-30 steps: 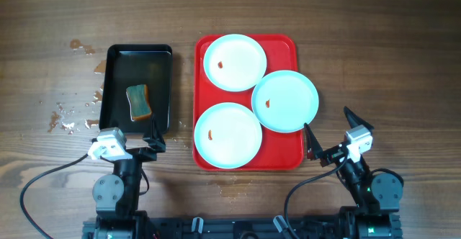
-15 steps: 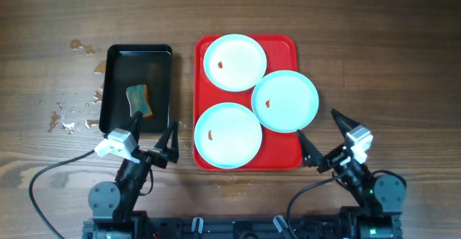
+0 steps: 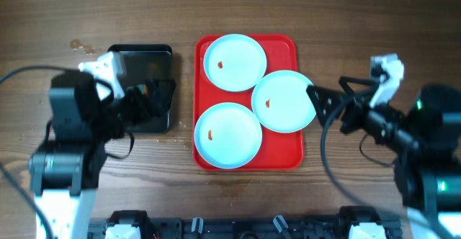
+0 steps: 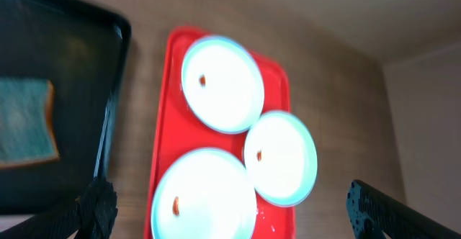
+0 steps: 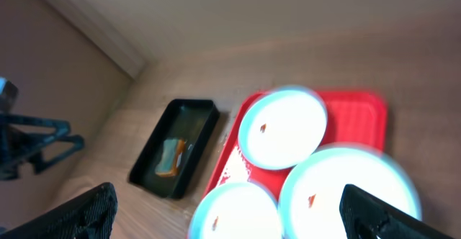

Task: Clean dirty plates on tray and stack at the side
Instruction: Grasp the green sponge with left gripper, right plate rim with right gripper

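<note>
Three pale blue plates lie on the red tray: a far plate, a right plate and a near plate, each with a small red-orange smear. My left gripper is open and empty, raised over the black tray's right part. My right gripper is open and empty, raised just right of the right plate. The left wrist view shows the plates between open fingers. The right wrist view shows them too.
A black tray lies left of the red tray, partly hidden by my left arm. It holds a teal and orange sponge, also in the right wrist view. Wet spots mark the wood at far left.
Both arms have risen from the table's front edge and swung forward. The left gripper is now over the black tray, the right beside the right plate. The plates have not moved.
</note>
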Controlling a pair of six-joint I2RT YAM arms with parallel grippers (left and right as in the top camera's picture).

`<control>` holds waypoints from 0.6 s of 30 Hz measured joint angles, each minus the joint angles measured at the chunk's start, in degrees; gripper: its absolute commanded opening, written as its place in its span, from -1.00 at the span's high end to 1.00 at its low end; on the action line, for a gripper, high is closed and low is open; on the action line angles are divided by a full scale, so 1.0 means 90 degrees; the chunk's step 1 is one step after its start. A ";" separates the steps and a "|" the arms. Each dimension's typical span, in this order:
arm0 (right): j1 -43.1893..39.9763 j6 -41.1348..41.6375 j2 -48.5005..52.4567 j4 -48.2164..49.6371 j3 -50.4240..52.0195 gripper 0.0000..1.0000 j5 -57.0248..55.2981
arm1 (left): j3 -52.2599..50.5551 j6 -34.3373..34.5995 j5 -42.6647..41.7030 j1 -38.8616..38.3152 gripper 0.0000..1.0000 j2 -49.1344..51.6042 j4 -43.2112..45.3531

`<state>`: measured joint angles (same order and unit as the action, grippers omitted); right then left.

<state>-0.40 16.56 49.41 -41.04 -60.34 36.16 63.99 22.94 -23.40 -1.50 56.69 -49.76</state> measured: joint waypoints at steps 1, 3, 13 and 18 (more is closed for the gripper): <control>0.0000 0.0189 0.0185 -0.0126 -0.0005 -0.98 0.0058 | 0.0029 0.0002 -0.0063 0.0000 -1.00 0.0131 -0.0075; 0.0000 0.0459 0.0576 -0.0223 -0.0005 -0.94 0.0172 | 0.0056 0.0010 -0.0170 -0.0002 -0.75 0.0488 -0.0323; 0.1455 -0.0019 0.1445 -0.1513 -0.0015 -0.62 -0.1226 | 0.0102 -0.0155 0.3060 -0.0007 -0.14 0.3177 -0.0270; 0.2123 0.0192 0.1447 -0.1464 -0.0015 -0.41 -0.1814 | 0.0100 -0.0726 0.3808 0.0002 0.82 0.4915 0.0469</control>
<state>18.70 18.28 62.43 -54.22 -60.47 19.84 64.88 16.40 10.87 -1.48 100.92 -45.54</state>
